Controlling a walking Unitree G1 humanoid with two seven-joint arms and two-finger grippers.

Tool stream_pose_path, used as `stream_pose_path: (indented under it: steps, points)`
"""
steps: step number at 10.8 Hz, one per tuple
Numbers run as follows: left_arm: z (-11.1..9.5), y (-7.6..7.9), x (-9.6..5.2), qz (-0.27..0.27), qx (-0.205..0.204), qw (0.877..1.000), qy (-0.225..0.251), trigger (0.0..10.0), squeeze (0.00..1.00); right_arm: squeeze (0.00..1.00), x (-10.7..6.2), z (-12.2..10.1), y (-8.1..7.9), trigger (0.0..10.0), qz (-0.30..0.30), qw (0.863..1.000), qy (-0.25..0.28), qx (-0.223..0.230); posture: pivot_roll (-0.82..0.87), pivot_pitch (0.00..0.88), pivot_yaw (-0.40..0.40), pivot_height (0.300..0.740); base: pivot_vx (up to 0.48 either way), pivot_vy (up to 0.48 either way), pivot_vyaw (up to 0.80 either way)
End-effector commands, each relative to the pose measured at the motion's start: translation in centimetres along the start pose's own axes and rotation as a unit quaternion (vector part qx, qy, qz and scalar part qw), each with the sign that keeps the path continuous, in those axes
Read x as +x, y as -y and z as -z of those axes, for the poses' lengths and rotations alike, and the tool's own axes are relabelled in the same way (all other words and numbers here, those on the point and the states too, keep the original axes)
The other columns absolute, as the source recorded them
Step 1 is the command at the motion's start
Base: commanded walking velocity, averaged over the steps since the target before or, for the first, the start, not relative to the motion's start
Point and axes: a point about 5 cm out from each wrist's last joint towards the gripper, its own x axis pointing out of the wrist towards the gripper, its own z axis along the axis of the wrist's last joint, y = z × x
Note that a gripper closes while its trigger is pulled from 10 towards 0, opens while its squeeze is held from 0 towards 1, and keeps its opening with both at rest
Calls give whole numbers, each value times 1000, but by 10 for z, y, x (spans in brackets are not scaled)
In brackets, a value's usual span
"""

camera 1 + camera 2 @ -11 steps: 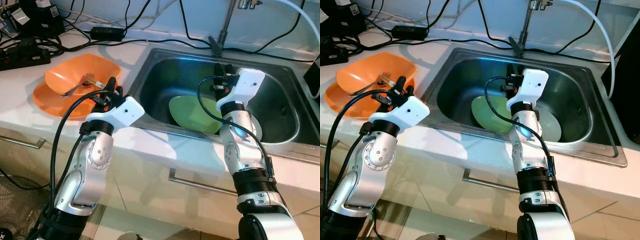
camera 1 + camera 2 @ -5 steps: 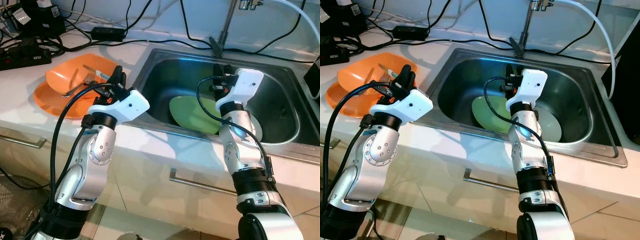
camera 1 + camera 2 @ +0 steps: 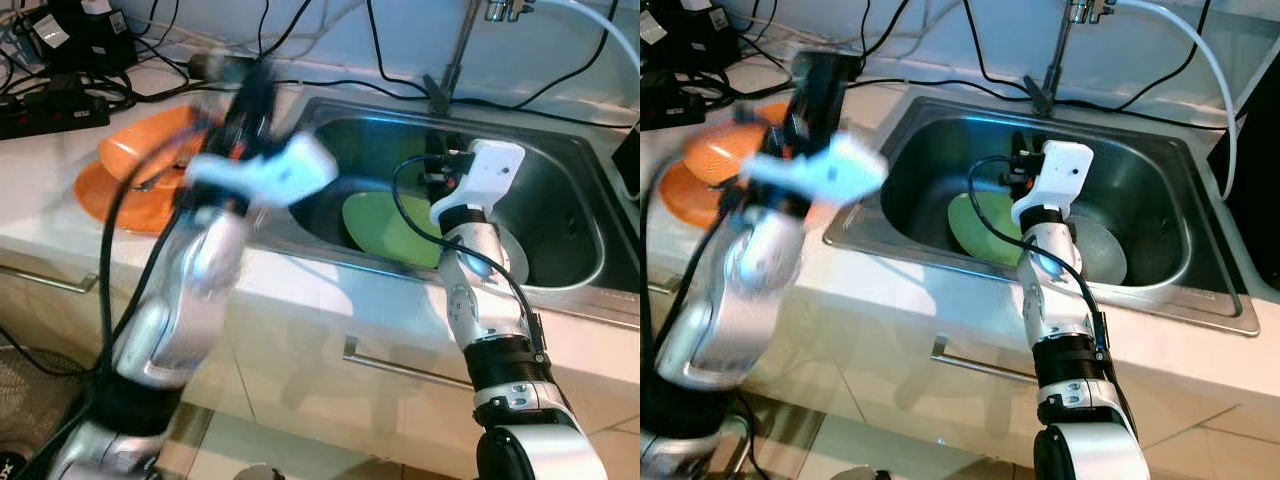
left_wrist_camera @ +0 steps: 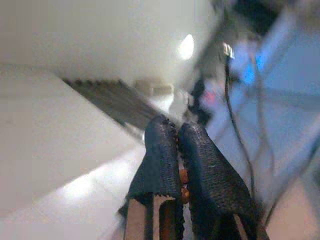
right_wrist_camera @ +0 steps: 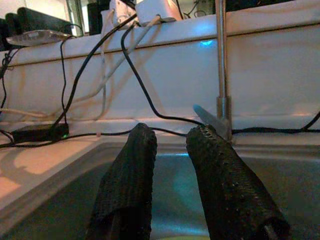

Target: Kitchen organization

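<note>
Lying inside the steel sink (image 3: 575, 210) are two round plates: one green plate (image 3: 385, 225) and one pale plate (image 3: 1100, 255) partly under it. Beside the sink on the white tabletop (image 3: 40, 190) sit two stacked orange dishes (image 3: 125, 165). Above the sink's near-left corner, the blurred left gripper (image 4: 178, 137) has its jaws pressed together, holding a utensil. Over the sink, the right gripper (image 5: 170, 137) has its jaws slightly apart, holding nothing.

Black cables (image 3: 300, 75) trail along the bench (image 3: 40, 190) behind the sink, by a power strip (image 3: 40, 105), with a drawer handle (image 3: 400, 365) below.
</note>
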Motion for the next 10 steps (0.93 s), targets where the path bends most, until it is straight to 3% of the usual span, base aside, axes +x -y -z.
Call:
stream_pose_path:
  steps: [1,2,3,4,5,6,8,10]
  points:
    - [-9,6,6,13,-71,997,25,10000,0,0,4,-6,1,10000,1,1000,13,-6,194,86,-37,740,0,0,0]
    - [-15,14,12,26,-161,986,24,10000,0,0,4,-6,3,10000,3,1000,15,-11,185,84,-34,740,0,0,0]
    - [-17,16,14,30,-190,981,22,10000,0,0,4,-7,5,10000,4,1000,16,-12,185,84,-34,740,0,0,0]
    - [-29,21,21,49,-325,944,33,10000,0,1000,4,-9,14,10000,6,999,24,-30,175,81,-30,740,0,0,0]
    - [-30,21,24,46,-353,934,33,10000,0,1000,4,-10,17,10000,1,999,27,-45,175,81,-30,740,0,0,0]
    - [-28,18,27,43,-391,919,32,10000,0,1000,4,-12,20,10000,-15,994,35,-100,171,82,-28,740,0,0,0]
    - [-19,17,27,49,-466,883,18,10000,0,1000,2,-18,18,10000,-72,961,66,-260,168,83,-25,740,0,0,0]
    - [-14,19,23,66,-510,857,7,10000,0,1000,1,-18,15,10000,-96,928,79,-351,167,84,-21,740,0,0,0]
